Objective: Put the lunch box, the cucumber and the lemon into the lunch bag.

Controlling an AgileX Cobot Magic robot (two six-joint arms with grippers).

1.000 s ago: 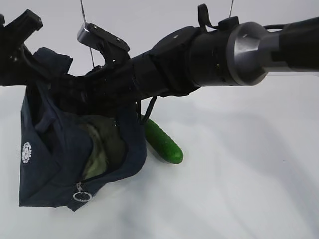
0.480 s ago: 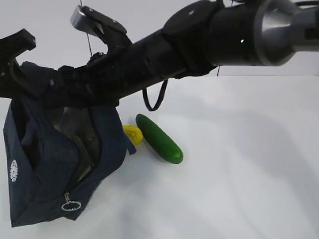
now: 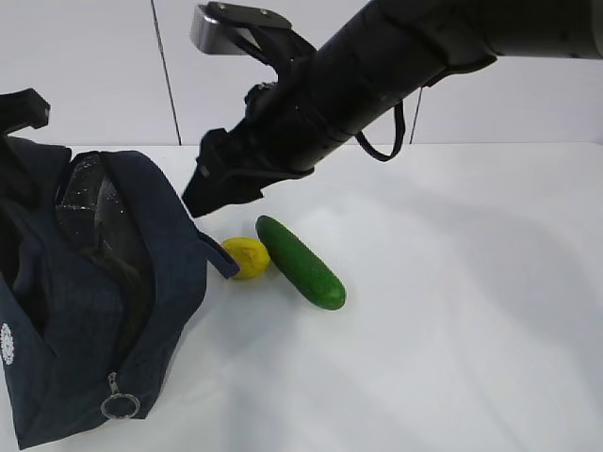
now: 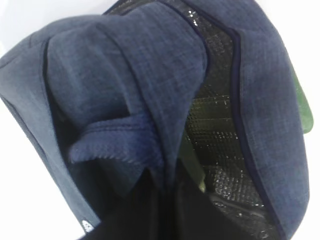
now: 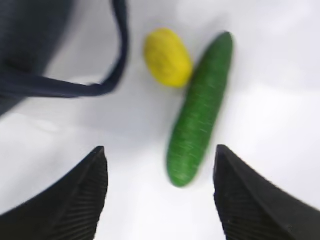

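Change: right arm (image 3: 377, 66) has lifted up and back out of the lunch bag (image 3: 104, 311) since a second ago; the bag has slid toward 9 o'clock and the lemon (image 3: 247, 257), partly hidden before, now shows more fully.
Lunch bag: dark navy woven cloth, boxy, mouth gaping toward 1 o'clock, at the 8 o'clock part of the exterior view; silvery gridded lining (image 4: 215, 150) inside; metal ring pull (image 3: 120, 406) hangs at its lower front corner.
Lunch box: a pale green edge (image 4: 192, 165) shows deep inside the bag; little else of it can be made out.
Lemon: small, bright yellow, roundish, on the table (image 3: 471, 330) just at 3 o'clock of the bag's mouth.
Cucumber (image 3: 301, 262): smooth dark green, slightly curved, lying slantwise, its upper end touching or just beside the lemon.
Right gripper (image 5: 160, 195): ribbed black fingers spread wide, empty, hovering above lemon and cucumber.
Left gripper: in front of the cloth; pressed together at the bag's rim.
Open room: bare white table from 2 to 5 o'clock of the cucumber.
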